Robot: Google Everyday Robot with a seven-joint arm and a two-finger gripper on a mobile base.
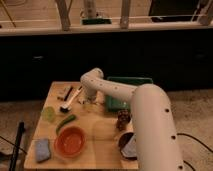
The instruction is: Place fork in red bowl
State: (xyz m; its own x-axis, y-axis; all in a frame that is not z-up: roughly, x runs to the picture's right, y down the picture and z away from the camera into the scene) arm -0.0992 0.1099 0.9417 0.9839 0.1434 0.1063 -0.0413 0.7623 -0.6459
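Observation:
The red bowl (70, 141) sits at the front left of the wooden table (100, 131); I see nothing in it. My gripper (89, 100) hangs down from the white arm (112, 90) at the back middle of the table, right of the white-handled utensil (71, 98). It is well behind the bowl. A small silvery bit that may be the fork (83, 102) lies at the gripper's tip. I cannot tell whether the gripper touches it.
A green pod (65, 122) lies just behind the bowl, with a pale green round thing (48, 114) to its left. A blue sponge (42, 150) is at the front left corner. A green tray (127, 92), a brown object (122, 119) and a black bowl (129, 145) are on the right.

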